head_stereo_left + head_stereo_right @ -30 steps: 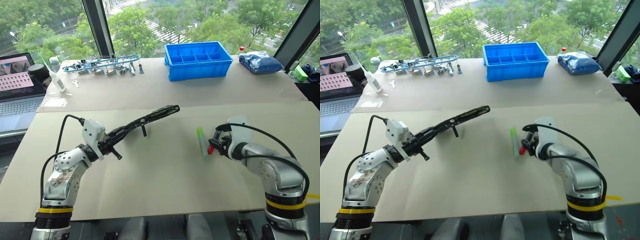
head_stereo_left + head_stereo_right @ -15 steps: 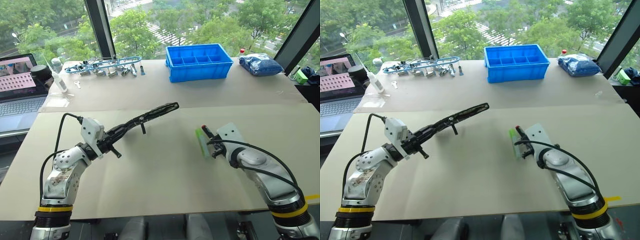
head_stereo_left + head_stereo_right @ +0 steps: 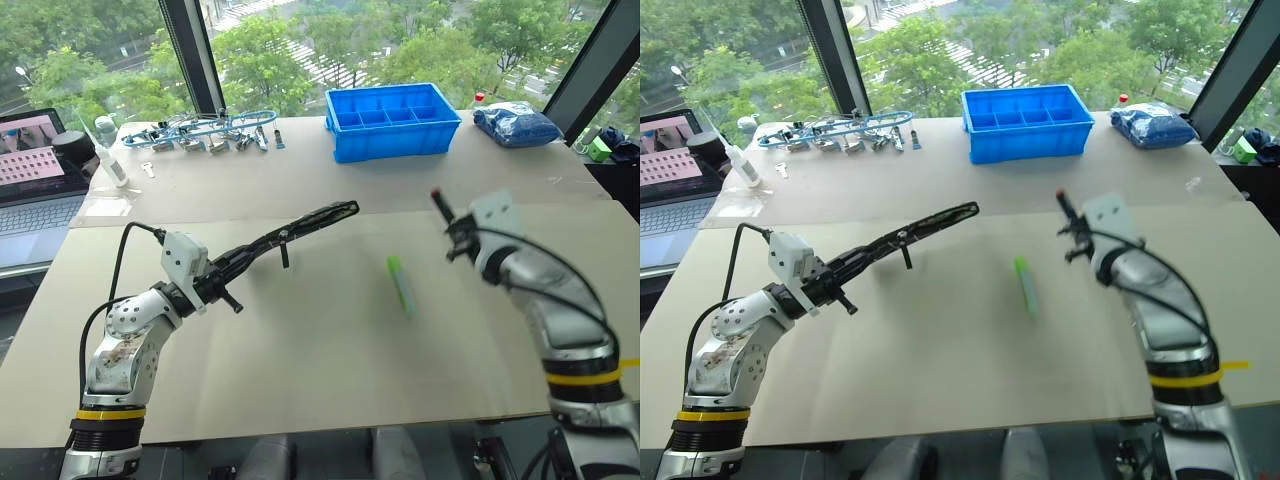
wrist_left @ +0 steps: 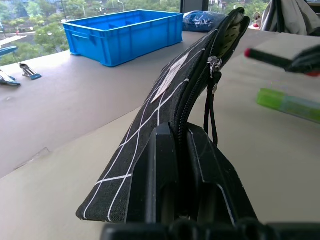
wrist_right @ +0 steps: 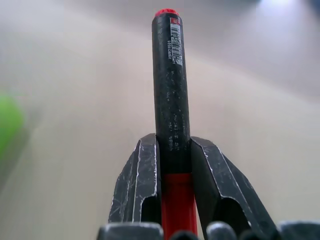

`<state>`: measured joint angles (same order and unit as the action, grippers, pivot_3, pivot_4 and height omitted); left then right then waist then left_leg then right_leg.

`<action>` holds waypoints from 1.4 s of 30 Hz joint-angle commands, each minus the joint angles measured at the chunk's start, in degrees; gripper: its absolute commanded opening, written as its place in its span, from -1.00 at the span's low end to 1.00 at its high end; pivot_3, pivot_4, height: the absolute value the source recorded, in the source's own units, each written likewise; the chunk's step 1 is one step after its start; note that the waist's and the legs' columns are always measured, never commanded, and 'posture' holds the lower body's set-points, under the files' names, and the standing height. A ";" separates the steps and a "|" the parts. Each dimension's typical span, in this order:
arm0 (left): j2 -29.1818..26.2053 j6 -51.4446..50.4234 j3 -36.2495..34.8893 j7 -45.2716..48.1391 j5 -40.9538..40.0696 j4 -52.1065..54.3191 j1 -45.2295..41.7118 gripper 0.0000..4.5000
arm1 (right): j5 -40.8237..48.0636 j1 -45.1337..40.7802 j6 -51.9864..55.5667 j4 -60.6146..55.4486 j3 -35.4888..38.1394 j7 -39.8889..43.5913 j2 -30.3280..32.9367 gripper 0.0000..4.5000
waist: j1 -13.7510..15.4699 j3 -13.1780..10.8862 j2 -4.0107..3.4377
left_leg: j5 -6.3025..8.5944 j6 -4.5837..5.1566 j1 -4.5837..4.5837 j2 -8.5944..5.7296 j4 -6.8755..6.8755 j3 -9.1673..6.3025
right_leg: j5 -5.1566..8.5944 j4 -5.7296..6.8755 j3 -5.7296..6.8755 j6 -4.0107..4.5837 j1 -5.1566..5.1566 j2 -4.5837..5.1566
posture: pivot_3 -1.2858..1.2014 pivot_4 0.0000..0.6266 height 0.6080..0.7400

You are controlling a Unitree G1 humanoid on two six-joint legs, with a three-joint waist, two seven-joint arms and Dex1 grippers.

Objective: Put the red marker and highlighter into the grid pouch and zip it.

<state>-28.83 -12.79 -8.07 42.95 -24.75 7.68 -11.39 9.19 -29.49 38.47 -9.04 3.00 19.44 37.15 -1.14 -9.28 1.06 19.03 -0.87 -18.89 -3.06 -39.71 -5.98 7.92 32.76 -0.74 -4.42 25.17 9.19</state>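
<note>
Red marker (image 5: 171, 100): short, thick, black barrel with a red end and a printed barcode strip, red cap at the base. It is clamped between the two fingers of the right gripper (image 5: 172, 165), raised clear of the table (image 3: 300, 380), cap end pointing toward the wrist.

Highlighter (image 3: 401, 284): slim, pale translucent barrel with a bright green end, lying flat on the table between the two arms, well apart from both grippers.

Grid pouch (image 4: 165, 100): black fabric with white grid lines and a small white label, zipper open along its upper edge, black pull strap hanging down. The left gripper (image 4: 176, 155) is closed tight on one end; the pouch juts out above the table.
</note>
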 commanded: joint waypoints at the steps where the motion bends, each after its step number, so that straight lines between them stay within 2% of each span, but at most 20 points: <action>1: -0.44 0.49 -0.80 0.51 -0.49 -0.15 -1.18 -1.00 | -3.79 -0.74 -20.55 -1.63 -2.64 9.72 5.46 -0.79 | 0.01 0.00 0.00 | 0.00 0.00 0.00 0.02 0.02 0.00 | 0.00 0.01 0.01 0.00 -0.01 -0.01 | 0.03 -0.52 1.00; 5: -0.40 0.33 0.10 1.35 -0.28 -0.47 -1.39 -1.00 | -8.30 2.27 -41.07 -2.65 -8.31 20.61 11.82 -0.79 | -0.05 -0.01 0.02 | -0.01 -0.03 -0.09 -0.04 -0.01 0.03 | 0.01 -0.14 0.02 -0.08 -0.04 0.04 | 0.03 -0.52 1.00; 7: -0.36 0.20 0.35 1.57 -0.33 -0.33 -1.35 -1.00 | -7.83 3.36 -44.50 -3.12 -8.59 23.53 12.93 -0.79 | -0.05 -0.01 0.03 | -0.03 -0.09 -0.13 -0.05 -0.02 0.04 | 0.01 -0.19 0.02 -0.13 -0.04 0.06 | 0.03 -0.52 1.00; 12: -0.66 -0.59 1.29 2.45 -0.22 0.06 -1.06 -1.00 | -14.58 2.68 -52.85 -1.18 -11.49 25.00 13.58 -0.79 | 0.11 -0.02 0.04 | -0.08 -0.18 -0.20 -0.06 -0.05 0.05 | -0.03 -0.25 0.01 -0.17 -0.02 0.08 | 0.03 -0.52 1.00; 15: -1.17 -0.75 2.42 3.28 0.48 0.28 -0.84 -1.00 | -19.50 -0.24 -54.19 1.30 -13.28 23.10 11.17 -0.79 | -0.15 -0.02 0.04 | -0.08 -0.18 -0.18 -0.05 -0.05 0.06 | -0.04 -0.22 0.00 -0.16 -0.01 0.07 | 0.03 -0.52 1.00; 20: -1.58 -0.63 3.26 3.62 1.14 0.38 -0.81 -1.00 | -22.09 -2.68 -54.64 2.93 -14.02 23.13 8.66 -0.79 | 0.08 -0.03 0.05 | -0.11 -0.23 -0.20 -0.06 -0.04 0.05 | -0.04 -0.22 0.00 -0.15 0.01 0.07 | 0.03 -0.52 1.00; 33: -1.12 -2.19 1.88 2.63 -0.60 1.08 -1.51 -1.00 | -26.05 -5.60 -58.90 6.48 -13.72 23.56 9.81 -0.79 | 0.20 -0.03 0.04 | -0.12 -0.24 -0.22 -0.06 -0.04 0.06 | -0.05 -0.27 0.01 -0.15 0.02 0.08 | 0.03 -0.52 1.00; 42: -1.10 -2.50 2.17 2.72 -0.79 0.89 -2.26 -1.00 | -35.07 -5.40 -56.49 8.49 -15.58 20.93 8.95 -0.79 | 0.15 -0.03 0.05 | -0.12 -0.24 -0.23 -0.07 -0.04 0.06 | -0.05 -0.26 0.01 -0.15 0.02 0.08 | 0.03 -0.52 1.00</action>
<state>-29.75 -15.29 -5.13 45.66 -24.79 6.55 -12.65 -24.59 -33.61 -18.83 0.21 -12.99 41.43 46.38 -0.99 -9.31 1.10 18.91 -1.11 -19.12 -3.12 -39.75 -5.92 7.87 32.49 -0.74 -4.56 25.19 9.26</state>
